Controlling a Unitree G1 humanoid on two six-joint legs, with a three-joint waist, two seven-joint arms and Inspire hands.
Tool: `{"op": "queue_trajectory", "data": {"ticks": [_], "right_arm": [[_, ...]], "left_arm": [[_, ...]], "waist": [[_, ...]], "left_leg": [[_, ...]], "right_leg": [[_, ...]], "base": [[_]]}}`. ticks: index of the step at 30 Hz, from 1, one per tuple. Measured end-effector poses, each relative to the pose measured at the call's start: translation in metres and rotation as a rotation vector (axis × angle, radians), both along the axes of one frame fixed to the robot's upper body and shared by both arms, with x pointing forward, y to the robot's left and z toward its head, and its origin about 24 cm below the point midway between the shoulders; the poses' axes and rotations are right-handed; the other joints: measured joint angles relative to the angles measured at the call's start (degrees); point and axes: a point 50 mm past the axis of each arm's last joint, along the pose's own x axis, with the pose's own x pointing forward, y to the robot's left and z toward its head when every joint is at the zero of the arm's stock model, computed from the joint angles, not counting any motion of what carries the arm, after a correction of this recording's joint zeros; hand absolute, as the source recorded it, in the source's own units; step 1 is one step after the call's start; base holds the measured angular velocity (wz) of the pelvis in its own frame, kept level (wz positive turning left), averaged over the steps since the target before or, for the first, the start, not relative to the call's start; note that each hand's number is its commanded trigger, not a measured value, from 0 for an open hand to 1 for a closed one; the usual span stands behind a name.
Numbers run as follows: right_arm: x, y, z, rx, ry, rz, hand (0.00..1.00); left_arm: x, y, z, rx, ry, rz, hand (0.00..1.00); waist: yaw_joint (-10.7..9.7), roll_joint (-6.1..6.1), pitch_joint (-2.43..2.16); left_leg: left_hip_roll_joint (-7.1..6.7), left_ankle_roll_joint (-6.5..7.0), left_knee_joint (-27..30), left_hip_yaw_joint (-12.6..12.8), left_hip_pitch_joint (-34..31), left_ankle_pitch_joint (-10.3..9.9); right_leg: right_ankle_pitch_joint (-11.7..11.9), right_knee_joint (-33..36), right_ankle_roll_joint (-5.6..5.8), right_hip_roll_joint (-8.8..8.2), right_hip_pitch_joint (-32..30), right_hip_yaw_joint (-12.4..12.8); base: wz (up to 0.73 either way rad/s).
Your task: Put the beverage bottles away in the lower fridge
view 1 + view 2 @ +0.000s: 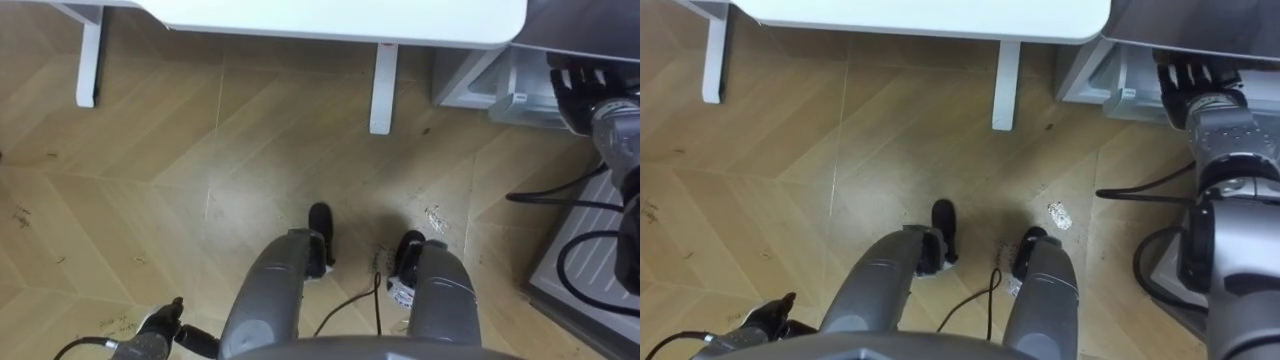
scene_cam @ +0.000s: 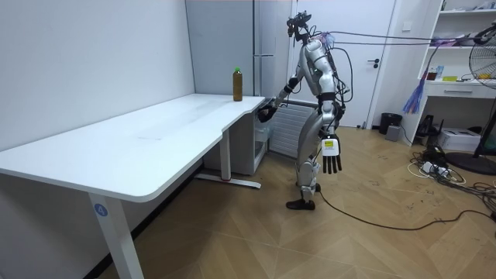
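Room view, bottle [image 2: 238, 84] on table [image 2: 155, 139], near right hand [image 2: 267, 111]

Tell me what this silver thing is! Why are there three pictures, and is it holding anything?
It is a robot shaped like a person, with two legs and two arms. The room view comes from a camera standing a little way off in the room. The two eye views come from cameras in the robot's head. They look down, so you see its own legs, the wooden floor and the edge of the white desk. A bottle with a green cap stands at the desk's far end, next to the tall grey fridge. The robot's left hand hangs open and empty at its side. Its right hand reaches out toward the fridge. It is not gripping anything there.
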Motion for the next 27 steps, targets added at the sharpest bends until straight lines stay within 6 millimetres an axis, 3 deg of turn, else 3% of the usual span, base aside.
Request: {"op": "queue_trajectory", "data": {"ticks": [27], "right_arm": [[-0.0017,-0.0002,-0.0021,-0.002,0.008,0.003,0.0]], "left_arm": [[0.0001,-0.0006,-0.0001,0.006,0.0,-0.009,0.0]], "waist": [[-0.43,-0.08,-0.01]], "left_leg": [[0.3,0.0,-0.6,0.17,1.09,0.0]], "right_leg": [[0.25,-1.07,0.14,0.48,1.2,0.09]], "base": [[0.0]]}}
